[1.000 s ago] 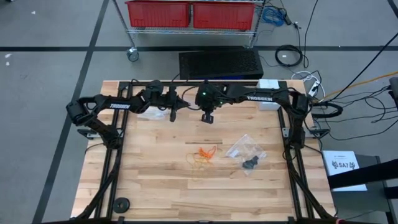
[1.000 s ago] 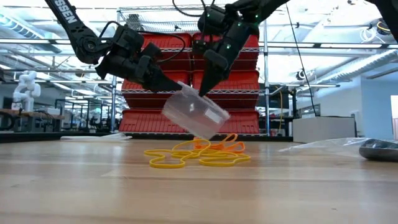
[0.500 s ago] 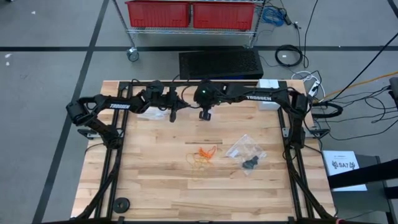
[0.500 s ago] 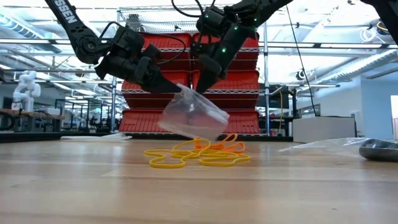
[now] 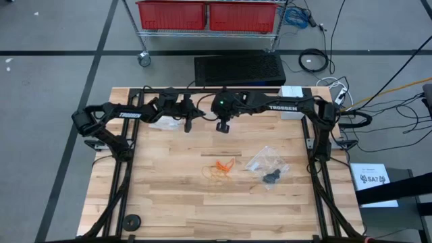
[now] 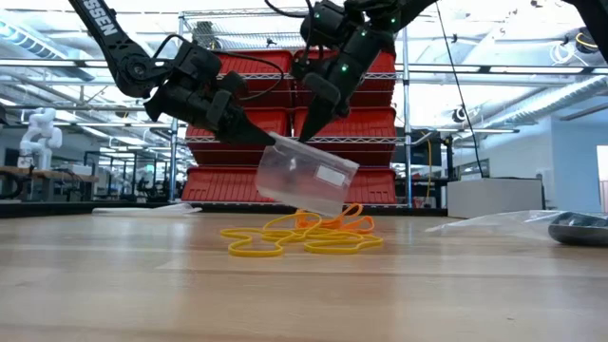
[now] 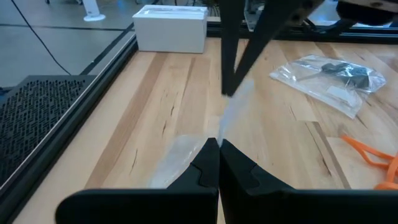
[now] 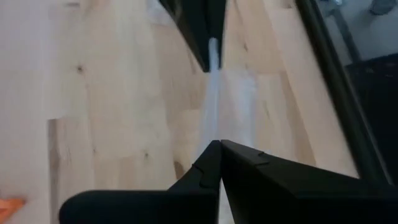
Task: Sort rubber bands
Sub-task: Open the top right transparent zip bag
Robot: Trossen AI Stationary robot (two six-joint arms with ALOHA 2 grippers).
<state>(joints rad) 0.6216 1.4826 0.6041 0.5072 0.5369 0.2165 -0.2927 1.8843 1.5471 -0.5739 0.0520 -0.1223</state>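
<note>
Table: pale blond wood w/ darker grain streaks; arms and both grippers, left gripper & right gripper, black, white lettering on the arms, green light on the right one. Rubber bands: orange + yellow-tan loops in a heap; clear bag see-through w/ white label patch, 2nd clear bag w/ black bits inside. Behind: red bins on a grey wire rack, black mat, white box, grey floor w/ dark lines.

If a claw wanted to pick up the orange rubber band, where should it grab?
Probably from straight above, pinching the loop of the orange rubber band that sticks out of the pile. Its loops stand up off the table, so the sides offer something to pinch too.
</note>
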